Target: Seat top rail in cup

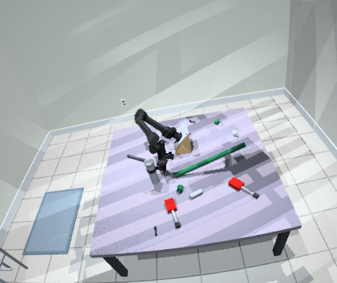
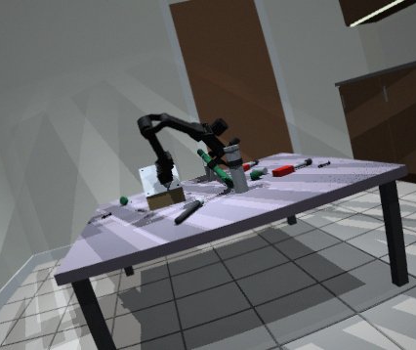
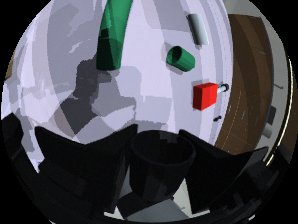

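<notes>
The big grey post [image 1: 154,178] [image 2: 239,180] stands upright, with a dark brace band [image 2: 234,162] near its cap. The black rail-end cup [image 3: 161,167] faces the wrist camera with its mouth open and empty. My gripper [image 1: 163,167] [image 3: 158,131] is shut on this cup, one finger on each side. The green rail [image 1: 210,159] [image 2: 223,174] [image 3: 115,30] passes through the loop cap on the short post [image 1: 228,161] and slants down toward the big post. Its cut end lies low, apart from the cup. The exact grip depth is hidden.
A green fitting [image 1: 180,189] [image 3: 180,59] and a white cylinder [image 1: 196,194] [image 3: 198,30] lie in front of the rail. Two red-headed tools [image 1: 236,183] [image 1: 170,205] lie farther out. A dark rod [image 1: 136,158] [image 2: 188,212] lies behind the post. A wooden block [image 1: 184,147] bears a white plate.
</notes>
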### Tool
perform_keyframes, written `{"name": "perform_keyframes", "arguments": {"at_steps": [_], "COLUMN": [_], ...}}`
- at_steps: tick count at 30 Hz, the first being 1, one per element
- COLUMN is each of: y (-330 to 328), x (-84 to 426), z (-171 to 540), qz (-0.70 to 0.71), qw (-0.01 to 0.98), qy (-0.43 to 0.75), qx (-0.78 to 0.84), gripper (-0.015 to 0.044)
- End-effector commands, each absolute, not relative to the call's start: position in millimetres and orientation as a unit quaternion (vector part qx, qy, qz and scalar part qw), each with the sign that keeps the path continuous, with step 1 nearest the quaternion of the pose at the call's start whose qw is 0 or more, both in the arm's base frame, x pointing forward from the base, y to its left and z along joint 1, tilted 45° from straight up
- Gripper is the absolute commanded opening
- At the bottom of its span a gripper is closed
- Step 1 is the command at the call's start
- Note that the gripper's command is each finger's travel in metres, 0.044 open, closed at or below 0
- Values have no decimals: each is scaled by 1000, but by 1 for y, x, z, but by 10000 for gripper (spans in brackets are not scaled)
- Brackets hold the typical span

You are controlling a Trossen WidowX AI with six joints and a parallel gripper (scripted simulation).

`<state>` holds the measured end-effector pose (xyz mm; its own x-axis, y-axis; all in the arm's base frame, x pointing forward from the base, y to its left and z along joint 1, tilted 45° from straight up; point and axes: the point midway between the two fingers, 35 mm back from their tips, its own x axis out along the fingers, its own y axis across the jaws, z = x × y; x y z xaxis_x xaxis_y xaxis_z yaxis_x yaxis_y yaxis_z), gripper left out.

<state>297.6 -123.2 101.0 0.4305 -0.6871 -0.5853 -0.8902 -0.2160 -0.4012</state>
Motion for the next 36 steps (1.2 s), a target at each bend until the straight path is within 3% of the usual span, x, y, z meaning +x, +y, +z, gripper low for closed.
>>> {"name": "perform_keyframes", "arguments": {"at_steps": [1,36], "y": [-123,-122], "x": [295,287], "z": [101,101], "qz": [153,188], "qw": [352,332], "qy": [510,497], "qx": [-770,-780], "gripper": [0,0]}}
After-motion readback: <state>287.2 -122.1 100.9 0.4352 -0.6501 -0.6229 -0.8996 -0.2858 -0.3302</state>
